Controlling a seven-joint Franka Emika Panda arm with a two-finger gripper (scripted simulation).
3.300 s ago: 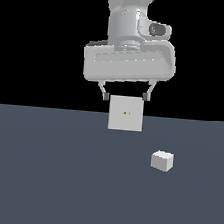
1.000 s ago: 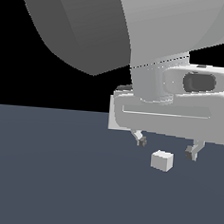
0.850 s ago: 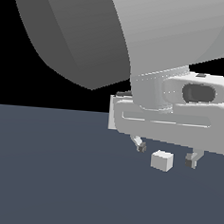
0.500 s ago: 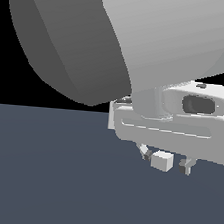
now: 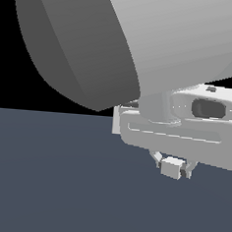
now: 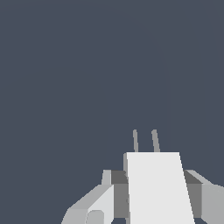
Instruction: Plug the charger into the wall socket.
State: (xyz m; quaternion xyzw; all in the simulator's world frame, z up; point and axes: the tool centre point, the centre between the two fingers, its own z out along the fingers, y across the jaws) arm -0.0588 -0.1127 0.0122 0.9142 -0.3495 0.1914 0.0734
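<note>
Pretty clearly a bare simulator scene, not a real room: just a flat slate-blue bench (image 5: 44, 181), a pure black backdrop (image 5: 5, 40), and untextured, smooth-shaded shapes.

Your arm fills the exterior view, wrist low.
The gripper (image 5: 173, 167) points down, its 2 fingers (image 6: 119, 192) pressed against the charger (image 5: 171, 167).

The light is even and flat, without glare or blur. The big white-grey rounded arm (image 5: 143, 41) shades dark toward the exterior view's left. Edges are sharp, simply rendered.
</note>
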